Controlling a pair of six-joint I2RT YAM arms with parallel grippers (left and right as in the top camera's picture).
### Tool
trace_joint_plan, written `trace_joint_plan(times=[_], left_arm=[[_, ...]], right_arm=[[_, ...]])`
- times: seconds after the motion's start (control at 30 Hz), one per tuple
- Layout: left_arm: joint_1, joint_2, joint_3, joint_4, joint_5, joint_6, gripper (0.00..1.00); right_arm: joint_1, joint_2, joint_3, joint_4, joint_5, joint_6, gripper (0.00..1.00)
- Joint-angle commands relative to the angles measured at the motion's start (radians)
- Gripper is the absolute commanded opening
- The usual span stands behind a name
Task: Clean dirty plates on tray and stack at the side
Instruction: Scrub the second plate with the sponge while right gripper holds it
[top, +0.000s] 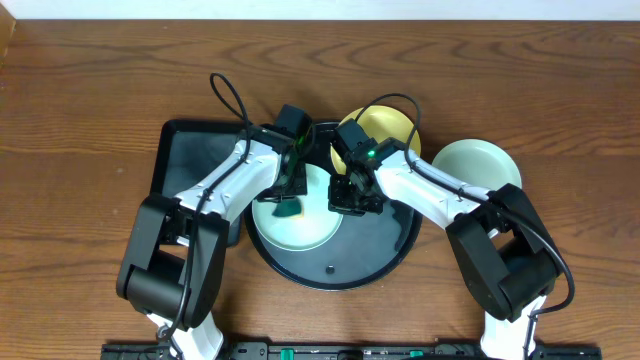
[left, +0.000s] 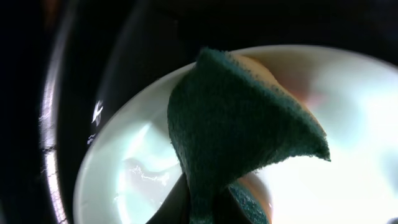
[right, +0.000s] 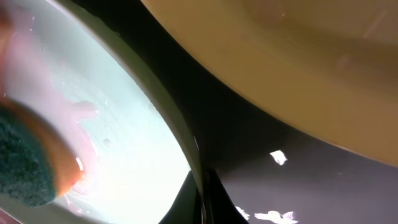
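While both arms are reaching in from the near edge of the counter (top: 80, 120), the round tray (top: 385, 255) is sitting closest to that edge, about midway along it; a few white specks (right: 278, 157) are lying on its bare black floor. Just beyond them, on the tray's left half, the mint plate (top: 300, 235) is lying flat, its inside shining wet. The left gripper (top: 291, 190) is hanging over this plate, clenched on a sponge (left: 242, 124); the sponge's dark green face is folding downward, its orange backing is showing at the edge, and it appears to be touching the plate's inside. The right gripper (top: 345, 200) is grasping the same plate, its fingers pinching the right rim from both sides. Farther back, the rectangular tray (top: 185, 160) is sitting just beside the round one, toward the left edge; the other mint plate (top: 480, 168) is resting on bare wood off the tray, toward the right edge. Farthest of all, the yellow plate (top: 390, 125) is lying at the tray's far side, partly over its rim.
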Motion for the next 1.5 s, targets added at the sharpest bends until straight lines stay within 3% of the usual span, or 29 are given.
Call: trace_joint_plan(times=[0.0,0.17,0.3,0.53,0.7,0.8,0.9,1.03,1.27,1.37,1.47], left_arm=[[0.021,0.011,-0.011,-0.062,-0.082,0.004,0.07],[0.021,0.011,-0.011,-0.095,0.372,0.333,0.07],[0.021,0.011,-0.011,-0.112,0.52,0.416,0.07],[0.021,0.011,-0.011,0.031,0.493,0.387,0.07],[0.021,0.011,-0.011,0.103,0.188,0.229,0.08],[0.021,0.011,-0.011,0.085,-0.056,0.09,0.07],[0.021,0.011,-0.011,0.039,-0.211,-0.042,0.07],[0.016,0.011,-0.011,-0.029,-0.214,-0.124,0.07],[-0.024,0.011,-0.011,-0.13,-0.138,-0.109,0.07],[-0.043,0.011,-0.011,-0.145,-0.018,-0.024,0.07],[-0.065,0.011,-0.011,-0.142,0.195,0.106,0.07]], right_arm=[[0.0,0.023,0.003,-0.008,0.016,0.009,0.01],[-0.002,0.023,0.003,-0.008,0.016,0.009,0.01],[-0.008,0.023,0.003,-0.008,0.009,0.008,0.01],[-0.01,0.023,0.003,-0.009,0.005,0.008,0.01],[-0.01,0.023,0.003,-0.009,0.005,0.008,0.01],[-0.01,0.023,0.003,-0.009,0.005,0.007,0.01],[-0.01,0.023,0.003,-0.009,0.005,0.007,0.01],[-0.01,0.023,0.003,-0.008,0.005,0.008,0.01],[-0.011,0.023,0.003,-0.008,0.005,0.008,0.01],[-0.011,0.023,0.003,-0.007,0.002,0.008,0.01],[-0.011,0.023,0.003,-0.007,0.002,0.008,0.01]])
